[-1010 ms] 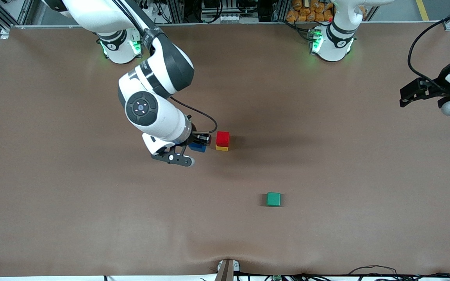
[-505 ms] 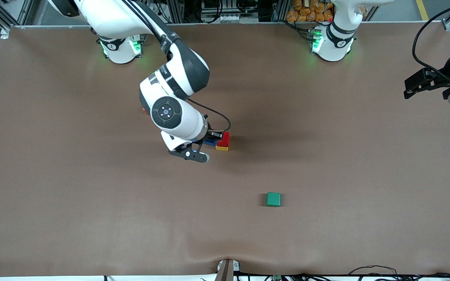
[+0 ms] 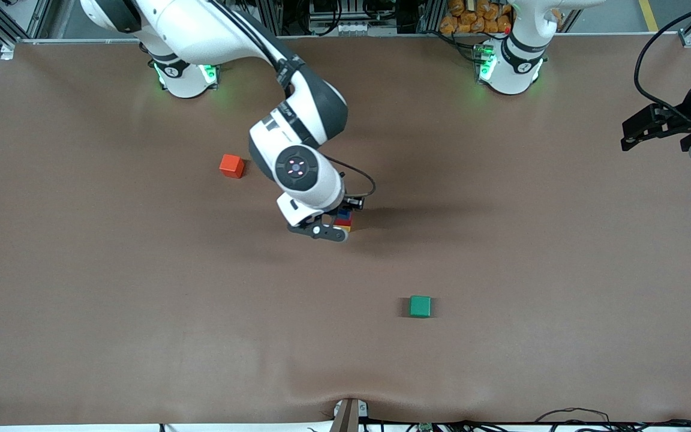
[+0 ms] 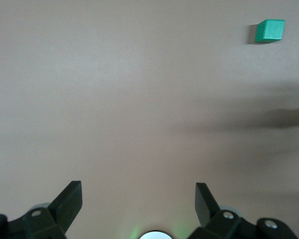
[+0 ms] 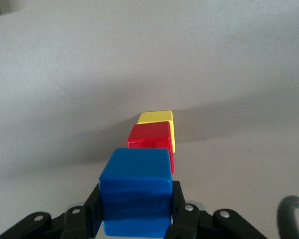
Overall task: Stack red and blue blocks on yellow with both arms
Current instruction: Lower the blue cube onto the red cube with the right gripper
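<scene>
Blue block sits tight in my right gripper, over red on yellow, mid-table. My left gripper waits open at the table's edge.

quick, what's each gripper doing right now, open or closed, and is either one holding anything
Left gripper: open, holding nothing, waiting at the left arm's end of the table.
Right gripper: closed on the blue block, over the red block on the yellow block.

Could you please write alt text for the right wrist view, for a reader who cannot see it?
The right gripper holds the blue block in the air, close to the red block, which sits on the yellow block on the brown table.
</scene>
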You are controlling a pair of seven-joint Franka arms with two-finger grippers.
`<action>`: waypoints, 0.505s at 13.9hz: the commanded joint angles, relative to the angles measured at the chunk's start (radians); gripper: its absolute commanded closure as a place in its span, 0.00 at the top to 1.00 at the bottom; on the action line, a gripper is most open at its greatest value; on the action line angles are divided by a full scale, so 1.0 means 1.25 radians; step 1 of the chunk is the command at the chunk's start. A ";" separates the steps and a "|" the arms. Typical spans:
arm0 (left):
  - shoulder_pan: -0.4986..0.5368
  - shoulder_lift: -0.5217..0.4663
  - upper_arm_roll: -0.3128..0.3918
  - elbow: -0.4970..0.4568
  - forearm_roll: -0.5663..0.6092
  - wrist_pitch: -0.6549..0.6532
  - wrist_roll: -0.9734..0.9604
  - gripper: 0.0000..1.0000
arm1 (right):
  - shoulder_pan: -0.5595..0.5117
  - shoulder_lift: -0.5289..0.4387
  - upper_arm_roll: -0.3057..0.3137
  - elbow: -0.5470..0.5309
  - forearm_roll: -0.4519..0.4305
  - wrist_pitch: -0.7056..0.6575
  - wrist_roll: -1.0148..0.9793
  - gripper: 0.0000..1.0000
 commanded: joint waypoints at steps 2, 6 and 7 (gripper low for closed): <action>0.005 -0.026 -0.006 -0.012 0.001 -0.009 0.011 1.00 | 0.020 0.019 -0.009 0.017 -0.031 -0.003 0.015 0.00; 0.006 -0.027 -0.008 -0.012 0.000 -0.009 0.011 1.00 | 0.030 0.030 -0.009 0.017 -0.055 0.003 0.016 0.00; 0.006 -0.027 -0.007 -0.012 0.000 -0.009 0.011 1.00 | 0.034 0.032 -0.009 0.017 -0.056 0.009 0.017 0.00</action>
